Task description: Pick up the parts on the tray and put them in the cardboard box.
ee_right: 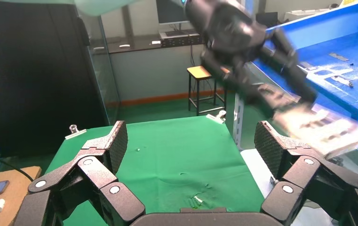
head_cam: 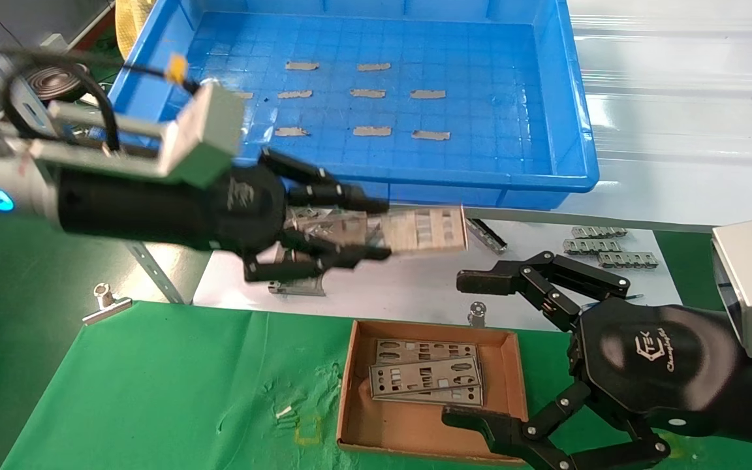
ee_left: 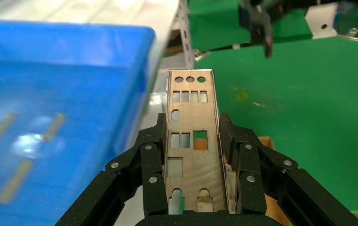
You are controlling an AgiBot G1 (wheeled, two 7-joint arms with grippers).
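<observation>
Black linkage tools [head_cam: 356, 232] w/ silver screws; white logo; blue LED wrist.

Green cloth [head_cam: 154, 385] covers near table surface. Silver binder clip [head_cam: 105, 302] on its far-left edge. White sheet [head_cam: 408, 281] beyond cloth. Three bent metal brackets [head_cam: 601, 245] on sheet, far right. Wooden stool [ee_right: 205, 84] and dark cabinet [ee_right: 35, 70] in background.
</observation>
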